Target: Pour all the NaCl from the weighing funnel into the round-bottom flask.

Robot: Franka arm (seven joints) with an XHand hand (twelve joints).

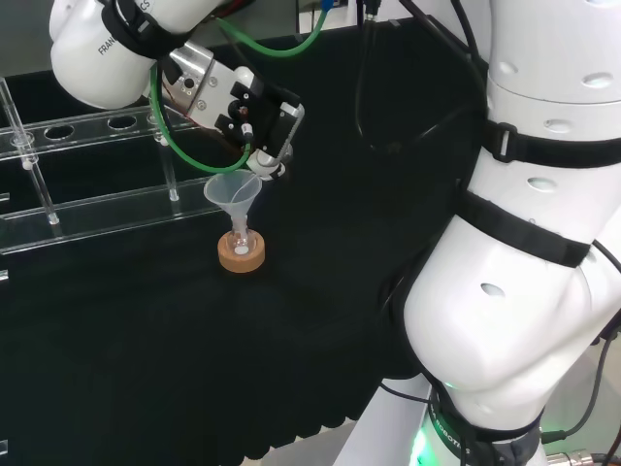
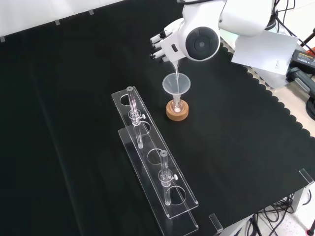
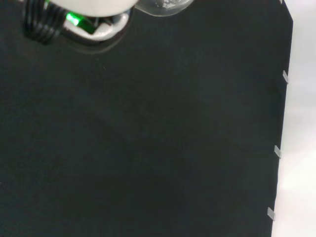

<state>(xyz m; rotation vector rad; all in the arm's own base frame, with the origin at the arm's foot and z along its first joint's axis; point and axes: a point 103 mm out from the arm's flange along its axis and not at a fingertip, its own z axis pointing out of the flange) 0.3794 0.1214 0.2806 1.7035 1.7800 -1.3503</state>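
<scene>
Black cloth bench with pale surroundings

A black cloth (image 2: pixel 74 98) covers the bench; in the front view its right edge is scalloped, and small clear clips (image 2: pixel 215 222) sit along its edges. Past that edge lie a white sheet (image 2: pixel 266 49), dark cables (image 2: pixel 268 223) and a pale floor (image 2: pixel 300 216). In the wrist view a pale surface (image 3: pixel 301 123) borders the cloth. Lighting is even and bright.

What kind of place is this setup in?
Probably a chemistry lab bench: a clear plastic funnel in a small flask on a cork ring, and clear acrylic racks on black cloth.
</scene>
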